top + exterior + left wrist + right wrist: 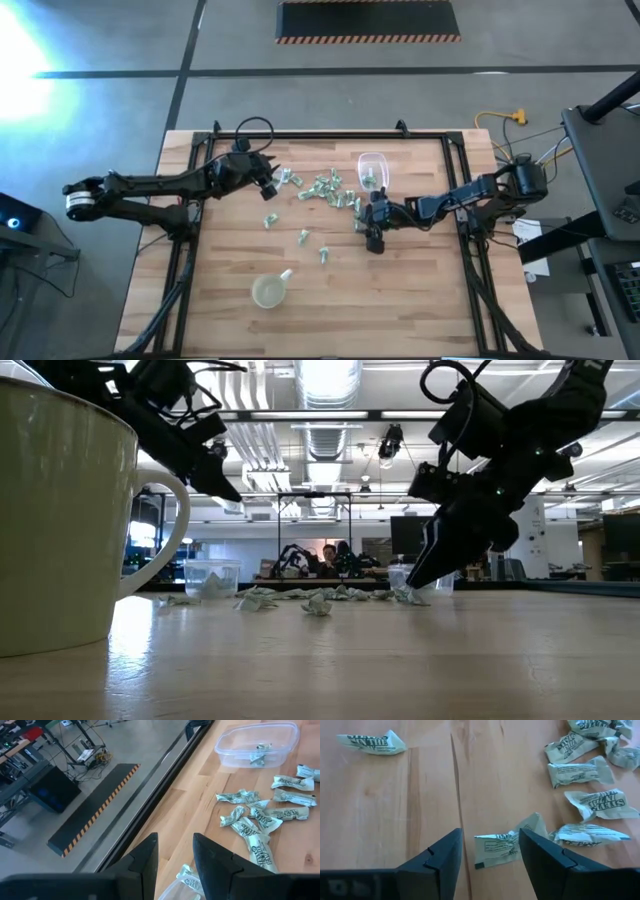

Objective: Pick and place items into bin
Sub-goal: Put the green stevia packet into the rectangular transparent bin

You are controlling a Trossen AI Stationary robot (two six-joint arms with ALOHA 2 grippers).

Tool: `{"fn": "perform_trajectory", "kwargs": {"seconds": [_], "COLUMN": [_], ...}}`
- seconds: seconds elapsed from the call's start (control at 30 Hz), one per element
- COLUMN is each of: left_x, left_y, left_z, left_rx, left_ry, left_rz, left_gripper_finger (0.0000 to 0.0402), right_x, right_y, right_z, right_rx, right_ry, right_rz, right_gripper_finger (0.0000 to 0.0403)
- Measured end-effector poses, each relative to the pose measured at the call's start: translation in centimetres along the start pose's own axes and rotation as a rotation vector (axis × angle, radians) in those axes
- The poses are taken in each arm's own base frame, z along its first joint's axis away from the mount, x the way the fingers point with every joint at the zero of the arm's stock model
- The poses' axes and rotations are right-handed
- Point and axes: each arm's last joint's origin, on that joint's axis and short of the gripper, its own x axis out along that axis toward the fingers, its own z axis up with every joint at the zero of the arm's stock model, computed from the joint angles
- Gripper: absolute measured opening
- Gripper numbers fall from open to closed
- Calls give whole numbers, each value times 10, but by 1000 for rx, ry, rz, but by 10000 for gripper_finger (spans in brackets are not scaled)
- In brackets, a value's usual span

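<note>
The items are small pale green and silvery packets [330, 188] scattered over the middle of the wooden table, also seen in the left wrist view [255, 817] and the right wrist view [580, 770]. My right gripper [373, 243] [490, 834] is open and low over the table [412, 582]. Its fingers stand on either side of one packet [495, 849] lying flat. My left gripper [270, 190] [175, 840] is open and raised [228, 490] over a clear container [172, 890] with a packet inside. A second clear container [372, 170] [257, 740] holds a few pieces.
A yellowish cup with a handle [268, 290] stands near the table's near edge and looms large in the low view [60, 510]. Stray packets [305, 238] lie between it and the main scatter. A dark frame [200, 150] borders the table.
</note>
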Motion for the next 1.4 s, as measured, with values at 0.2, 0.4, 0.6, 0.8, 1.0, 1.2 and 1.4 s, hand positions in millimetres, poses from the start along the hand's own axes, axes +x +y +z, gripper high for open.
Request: {"fn": "perform_trajectory", "kwargs": {"seconds": [0.2,0.4,0.6,0.8,1.0,1.2,1.4], "left_x": [0,0,0,0,0,0,0], "left_y": [-1,-1,-1,-1,-1,-1,-1], "left_z": [0,1,1,0,0,0,0], "left_rx": [1,0,0,2,3,3,3], "left_ry": [-3,-7,-6,-5,-4,-3,-3], "left_rz": [-5,-7,-8,-7,-7,-8,-8], "left_gripper_finger": [107,107,107,107,107,107,107], "right_x": [12,23,24,20,15,11,-2], "right_y": [4,6,6,7,10,14,17], "right_z": [-9,-7,-3,-1,1,7,28], "right_rx": [-19,-11,-29,-39,-65,-81,-144], "right_ry": [49,61,55,49,32,3,-90], "right_rz": [-15,-40,-52,-55,-55,-41,-28], "right_gripper_finger": [187,187,166,103,48,28,27]}}
